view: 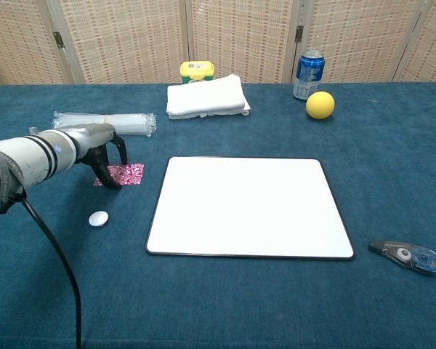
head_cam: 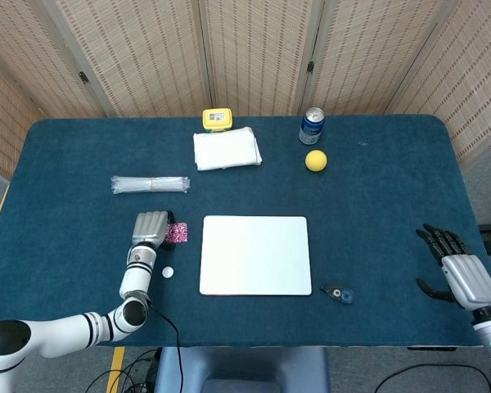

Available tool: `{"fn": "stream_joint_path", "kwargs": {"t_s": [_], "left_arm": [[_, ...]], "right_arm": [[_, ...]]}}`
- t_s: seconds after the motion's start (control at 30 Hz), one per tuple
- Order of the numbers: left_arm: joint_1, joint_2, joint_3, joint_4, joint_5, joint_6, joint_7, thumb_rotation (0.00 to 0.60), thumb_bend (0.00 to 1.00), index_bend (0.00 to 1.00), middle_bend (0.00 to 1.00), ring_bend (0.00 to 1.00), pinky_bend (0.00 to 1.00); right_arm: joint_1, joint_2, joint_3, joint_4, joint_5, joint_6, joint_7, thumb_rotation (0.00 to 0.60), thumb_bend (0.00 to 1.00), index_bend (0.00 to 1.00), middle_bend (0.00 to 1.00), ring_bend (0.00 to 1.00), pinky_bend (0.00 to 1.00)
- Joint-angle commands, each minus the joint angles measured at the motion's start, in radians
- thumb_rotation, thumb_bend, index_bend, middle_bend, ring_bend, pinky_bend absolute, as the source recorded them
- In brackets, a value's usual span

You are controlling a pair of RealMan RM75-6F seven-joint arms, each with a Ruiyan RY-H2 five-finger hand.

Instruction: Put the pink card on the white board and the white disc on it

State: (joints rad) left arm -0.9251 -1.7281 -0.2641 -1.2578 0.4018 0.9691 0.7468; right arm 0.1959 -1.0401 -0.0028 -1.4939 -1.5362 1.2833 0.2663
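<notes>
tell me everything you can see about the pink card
The pink card is a small, flat rectangle with a glittery, mottled pink-magenta surface. It lies flat on the blue table cloth, left of the white board and not on it. The left hand arches over its left end, fingertips down at its edge; a firm grip cannot be seen. The white disc lies apart, nearer the camera.

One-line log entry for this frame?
stage: reaching card | left hand: fingertips on pink card | white disc: on cloth | white board: bare | right hand: open, idle
</notes>
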Motion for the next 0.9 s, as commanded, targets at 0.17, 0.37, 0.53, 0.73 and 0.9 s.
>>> {"fn": "stream_joint_path", "kwargs": {"t_s": [0.17,0.37,0.53,0.73,0.9], "left_arm": [[0.006,-0.003,0.008,-0.001,0.015,0.002,-0.013,0.600,0.27,0.42,1.00,0.99,0.98],[0.011,0.020,0.009,-0.056,0.038,0.044,-0.009,0.600,0.27,0.42,1.00,0.98,0.98],[0.010,0.039,0.007,-0.114,0.045,0.083,0.012,0.600,0.27,0.41,1.00,0.98,0.98],[0.004,0.051,0.007,-0.186,0.044,0.141,0.049,0.600,0.27,0.41,1.00,0.98,0.98],[-0.016,0.035,0.004,-0.249,0.043,0.189,0.095,0.600,0.27,0.41,1.00,0.98,0.98]], "right_arm": [[-0.004,0.001,-0.002,-0.003,-0.006,0.009,-0.003,0.600,0.24,0.00,0.00,0.00,0.00],[0.002,0.000,-0.005,-0.004,-0.009,-0.003,-0.006,0.600,0.24,0.00,0.00,0.00,0.00],[0.002,0.002,-0.008,-0.007,-0.016,0.000,-0.003,0.600,0.24,0.00,0.00,0.00,0.00],[0.000,0.007,-0.011,-0.012,-0.027,0.009,0.010,0.600,0.24,0.00,0.00,0.00,0.00],[0.004,0.016,-0.015,-0.007,-0.038,0.007,0.053,0.600,0.24,0.00,0.00,0.00,0.00]]}}
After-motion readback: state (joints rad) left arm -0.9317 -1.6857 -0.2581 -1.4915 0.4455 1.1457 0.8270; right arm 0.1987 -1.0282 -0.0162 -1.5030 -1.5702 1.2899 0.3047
